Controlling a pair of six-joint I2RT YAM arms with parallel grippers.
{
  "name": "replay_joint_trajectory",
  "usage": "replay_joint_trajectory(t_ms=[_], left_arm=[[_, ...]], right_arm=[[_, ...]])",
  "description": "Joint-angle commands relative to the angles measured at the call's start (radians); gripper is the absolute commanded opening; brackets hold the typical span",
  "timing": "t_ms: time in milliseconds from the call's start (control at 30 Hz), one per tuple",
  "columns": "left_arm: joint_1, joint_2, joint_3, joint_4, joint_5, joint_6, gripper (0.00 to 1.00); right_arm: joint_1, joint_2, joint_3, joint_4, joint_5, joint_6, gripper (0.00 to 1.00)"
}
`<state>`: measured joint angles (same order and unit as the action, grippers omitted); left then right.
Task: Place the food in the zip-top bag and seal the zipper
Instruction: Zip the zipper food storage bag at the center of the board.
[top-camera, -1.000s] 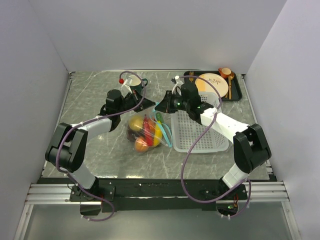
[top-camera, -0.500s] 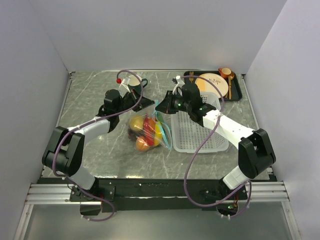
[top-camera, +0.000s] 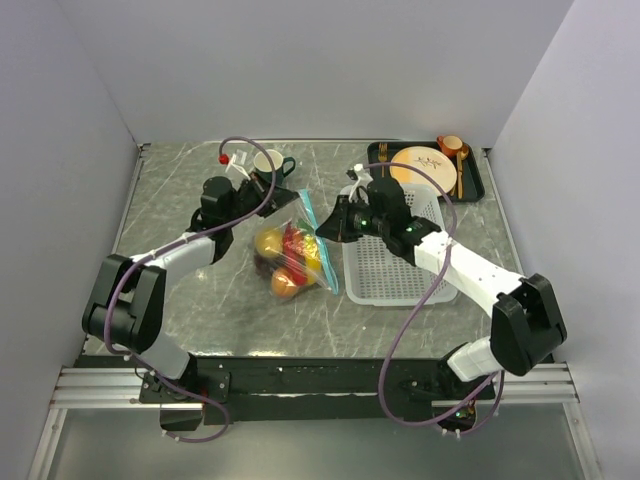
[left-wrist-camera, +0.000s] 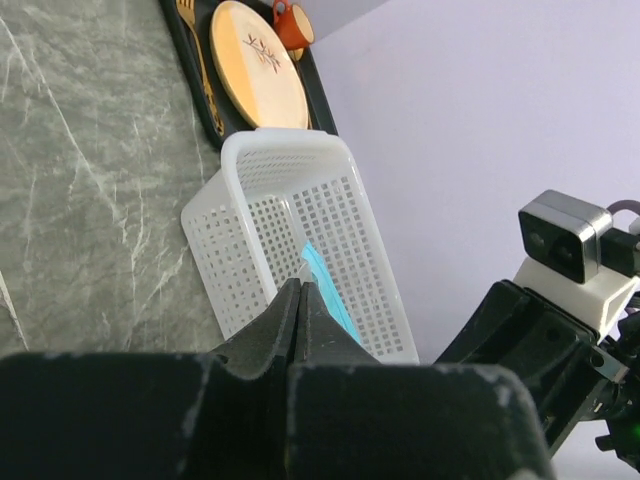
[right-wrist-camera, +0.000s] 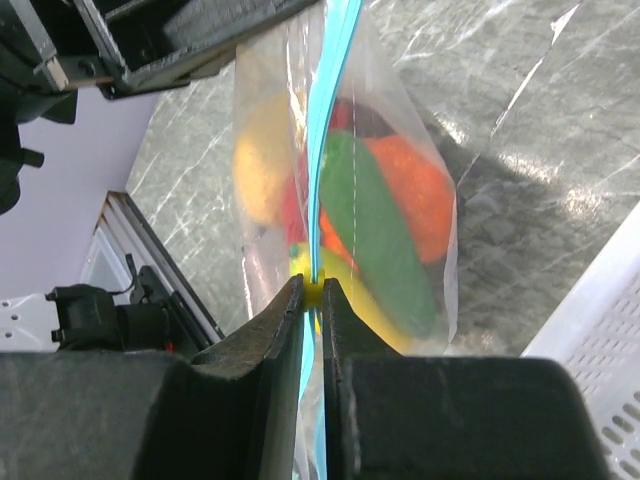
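Observation:
The zip-top bag (top-camera: 292, 258) hangs just over the table between my two grippers. It holds the food: a green pepper (right-wrist-camera: 372, 235), an orange (right-wrist-camera: 422, 190), a yellow lemon (right-wrist-camera: 262, 160), a red piece and something yellow beneath. The teal zipper (top-camera: 318, 245) runs taut along the bag's mouth. My left gripper (top-camera: 291, 197) is shut on the far end of the zipper (left-wrist-camera: 330, 300). My right gripper (right-wrist-camera: 312, 290) is shut on a small yellow slider that rides on the zipper (right-wrist-camera: 325, 150), part way along it.
A white mesh basket (top-camera: 385, 265) stands right of the bag, under the right arm. Behind it a black tray (top-camera: 476, 182) carries a cream plate (top-camera: 420, 165), cutlery and an orange cup (top-camera: 452, 146). A dark green cup (top-camera: 268, 160) sits behind the left gripper.
The left gripper drew back and left with the bag's end. The zipper, slack and looped before, now runs straight between the grippers. The right arm swung toward the near right.

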<state>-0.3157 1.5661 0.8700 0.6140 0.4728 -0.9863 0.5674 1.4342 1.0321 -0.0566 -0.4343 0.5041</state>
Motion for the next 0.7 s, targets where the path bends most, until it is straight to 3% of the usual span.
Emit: replay_joint_trajectory(t_ms=[0,667], left_arm=[[0.036,-0.069,0.020,0.113,-0.118,0.012,0.01],[0.040,-0.113,0.007,0.061,-0.151,0.043,0.01]], right_arm=[[0.017,-0.060,-0.006,-0.094,-0.038,-0.016,0.00],[0.061,-0.192,-0.141,-0.083,-0.032,0.024,0.00]])
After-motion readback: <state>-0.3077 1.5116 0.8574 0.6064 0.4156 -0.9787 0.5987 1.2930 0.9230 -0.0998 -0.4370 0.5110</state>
